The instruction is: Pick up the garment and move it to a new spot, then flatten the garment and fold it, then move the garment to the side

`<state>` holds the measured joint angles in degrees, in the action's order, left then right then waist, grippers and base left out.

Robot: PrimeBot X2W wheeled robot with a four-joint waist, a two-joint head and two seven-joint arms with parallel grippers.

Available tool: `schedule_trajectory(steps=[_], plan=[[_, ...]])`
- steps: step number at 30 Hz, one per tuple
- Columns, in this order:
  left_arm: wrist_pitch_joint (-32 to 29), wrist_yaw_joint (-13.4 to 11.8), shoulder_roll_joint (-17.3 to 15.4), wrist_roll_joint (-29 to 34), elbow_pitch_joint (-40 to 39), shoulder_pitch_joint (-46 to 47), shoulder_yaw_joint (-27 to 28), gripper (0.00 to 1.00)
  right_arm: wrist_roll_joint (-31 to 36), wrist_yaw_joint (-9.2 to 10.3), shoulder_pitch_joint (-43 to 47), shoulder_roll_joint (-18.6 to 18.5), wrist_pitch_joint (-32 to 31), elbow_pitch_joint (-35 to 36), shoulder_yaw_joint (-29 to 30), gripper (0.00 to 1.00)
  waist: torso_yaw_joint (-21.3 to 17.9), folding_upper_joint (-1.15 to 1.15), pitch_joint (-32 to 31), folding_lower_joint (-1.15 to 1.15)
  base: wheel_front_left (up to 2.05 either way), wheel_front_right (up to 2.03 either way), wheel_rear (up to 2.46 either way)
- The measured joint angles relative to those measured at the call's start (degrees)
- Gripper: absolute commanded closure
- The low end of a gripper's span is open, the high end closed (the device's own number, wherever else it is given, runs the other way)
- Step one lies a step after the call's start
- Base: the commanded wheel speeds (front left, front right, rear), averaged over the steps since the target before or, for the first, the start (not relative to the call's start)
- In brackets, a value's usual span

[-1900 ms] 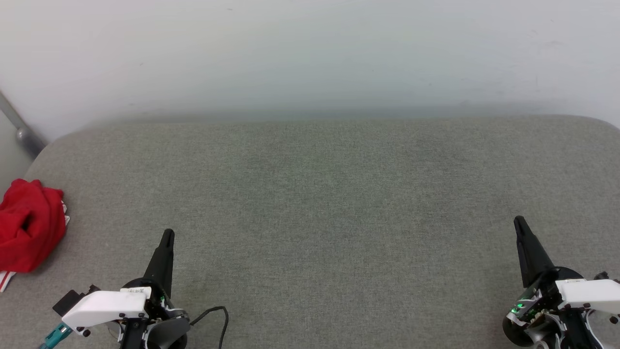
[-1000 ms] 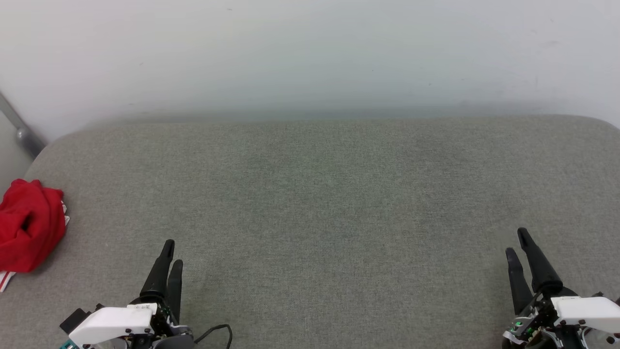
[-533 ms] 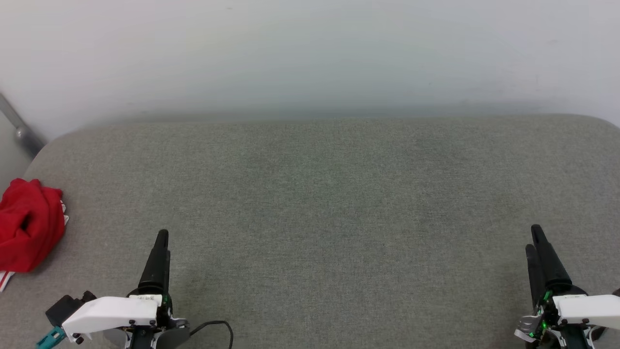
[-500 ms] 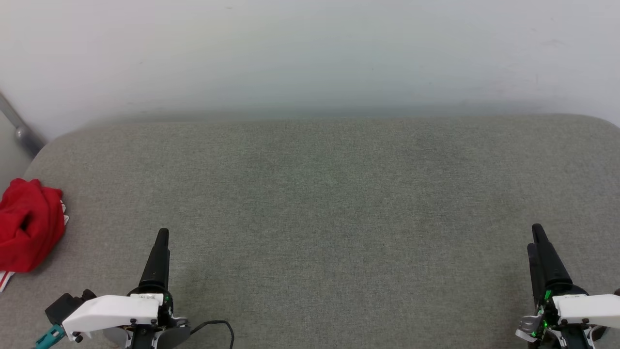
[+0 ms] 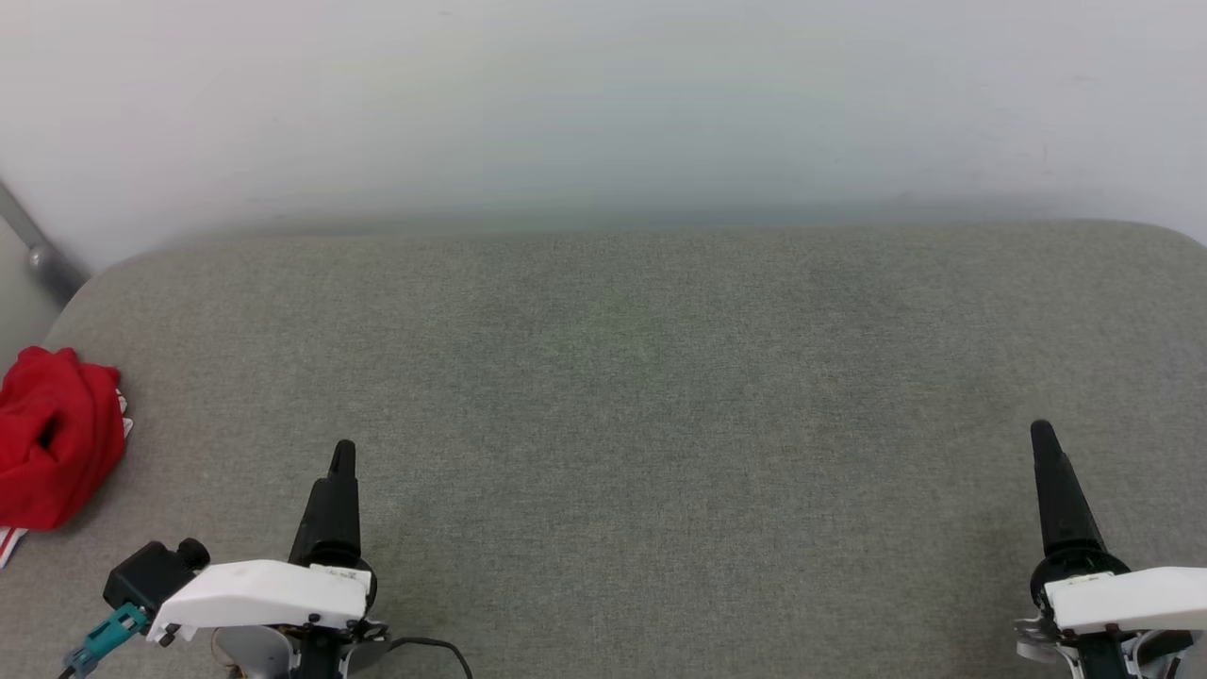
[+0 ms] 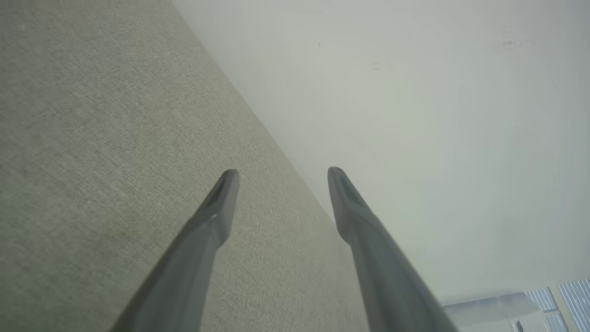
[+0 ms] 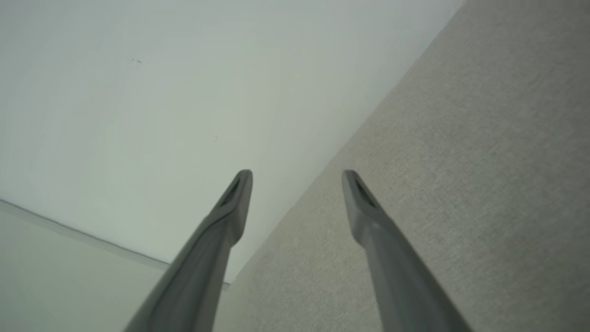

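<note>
The garment (image 5: 55, 451) lies crumpled in a red heap at the far left edge of the grey padded surface, a strip of red-white striped trim showing at its lower edge. My left gripper (image 5: 340, 457) stands at the lower left, to the right of the heap and apart from it. Its jaws are open with nothing between them, as the left wrist view shows (image 6: 281, 177). My right gripper (image 5: 1042, 436) stands at the lower right, far from the garment, also open and empty (image 7: 297, 180).
The grey padded surface (image 5: 641, 424) spans the width of the head view, with rounded far corners. A pale wall (image 5: 603, 104) rises right behind it. A grey metal bar (image 5: 33, 247) slants at the far left. A black cable (image 5: 429, 646) trails by my left wrist.
Both grippers went from shut to open. Each dipped toward me, then came forward again, the left one ending slightly further right. The garment has not moved.
</note>
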<state>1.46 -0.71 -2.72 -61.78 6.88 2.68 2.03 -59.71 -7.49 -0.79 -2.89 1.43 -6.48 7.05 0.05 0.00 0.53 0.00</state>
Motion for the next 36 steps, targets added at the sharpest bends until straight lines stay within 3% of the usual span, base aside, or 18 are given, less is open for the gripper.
schedule_trajectory(steps=[14, 36], plan=[[2.83, -1.89, -0.03, 14.79, -1.63, -0.97, -2.91, 0.00, 16.71, 0.00, 2.07, 0.00, 2.76, 3.22, -2.22, 0.00, 0.09, 0.00, -0.03, 0.00, 0.00, 0.00, 0.00], [6.33, -3.89, -0.07, 30.50, -3.47, -2.18, -5.36, 0.00, 31.85, 0.00, 4.04, 0.00, 6.36, 6.20, -3.07, 0.00, 0.39, 0.00, 0.04, 0.00, 0.00, 0.00, 0.00]])
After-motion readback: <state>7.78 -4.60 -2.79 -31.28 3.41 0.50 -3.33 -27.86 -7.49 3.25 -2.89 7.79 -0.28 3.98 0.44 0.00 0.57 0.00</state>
